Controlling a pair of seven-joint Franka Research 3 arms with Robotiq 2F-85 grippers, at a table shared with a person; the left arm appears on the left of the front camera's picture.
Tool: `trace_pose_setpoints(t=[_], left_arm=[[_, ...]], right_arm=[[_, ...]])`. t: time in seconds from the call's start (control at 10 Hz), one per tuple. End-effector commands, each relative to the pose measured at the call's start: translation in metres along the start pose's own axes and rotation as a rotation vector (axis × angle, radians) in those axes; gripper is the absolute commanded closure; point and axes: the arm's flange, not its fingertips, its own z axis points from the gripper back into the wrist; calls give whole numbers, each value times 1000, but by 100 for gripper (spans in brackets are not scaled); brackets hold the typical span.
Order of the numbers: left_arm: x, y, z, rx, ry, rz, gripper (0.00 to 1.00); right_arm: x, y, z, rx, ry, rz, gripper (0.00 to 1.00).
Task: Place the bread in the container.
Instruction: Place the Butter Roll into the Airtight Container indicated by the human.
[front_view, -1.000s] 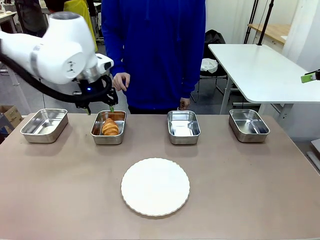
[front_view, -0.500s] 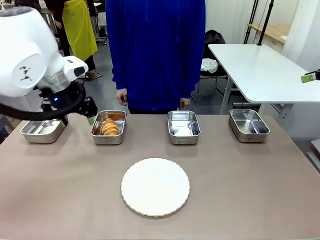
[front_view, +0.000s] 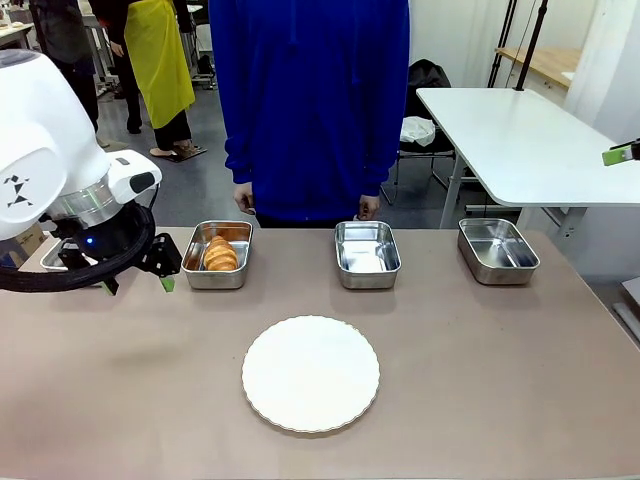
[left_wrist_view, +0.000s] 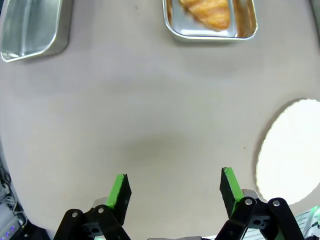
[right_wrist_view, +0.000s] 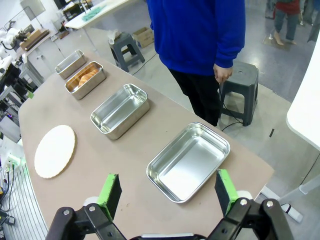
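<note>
Pulled my left gripper (front_view: 135, 283) back off the container (front_view: 190, 274), jaws wide open and empty, right gripper (right_wrist_view: 167, 194) open too, bread (front_view: 220, 254) sits inside, so basically done.

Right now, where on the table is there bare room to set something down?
The wide brown tabletop right of the round white plate is bare, and so is the strip between it and the steel trays. Crowded: the far left, where the open left gripper hangs beside the tray holding the golden croissant.
</note>
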Motion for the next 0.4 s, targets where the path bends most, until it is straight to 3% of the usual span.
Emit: trace_pose_setpoints(t=[0.0, 0.3], left_arm=[[1, 2, -1, 15, 9, -11, 7], [1, 2, -1, 15, 9, -11, 7]], right_arm=[[2, 1, 0, 3, -5, 4, 0], [2, 1, 0, 3, -5, 4, 0]])
